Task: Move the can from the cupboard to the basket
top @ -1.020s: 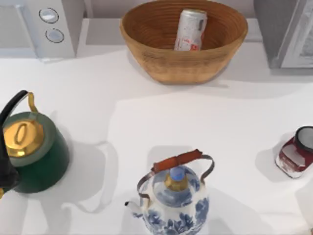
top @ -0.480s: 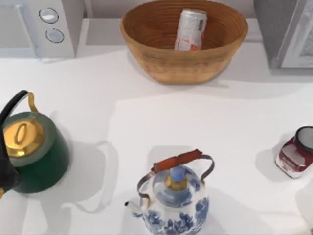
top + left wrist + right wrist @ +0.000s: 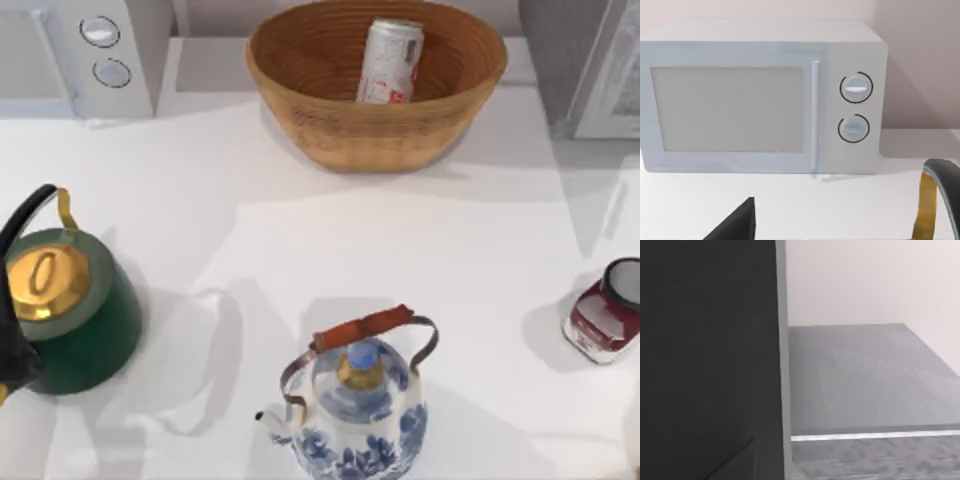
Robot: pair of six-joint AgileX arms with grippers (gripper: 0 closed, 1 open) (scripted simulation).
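White counter [image 3: 300, 230] is carrying everything in the top view: the can [image 3: 390, 62] is lying tilted inside the basket [image 3: 376, 125], the cupboard [image 3: 580, 60] standing at the right edge with a microwave [image 3: 100, 50], two kettles and a jar around. Left wrist view is facing the microwave; right wrist view is looking at the cupboard. I cannot tell either arm's jaws. Judging by this, the transfer is finishing; only parking remains.

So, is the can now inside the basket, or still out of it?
Inside. In the top view the can leans against the inner back wall of the basket, its base hidden below the near rim.
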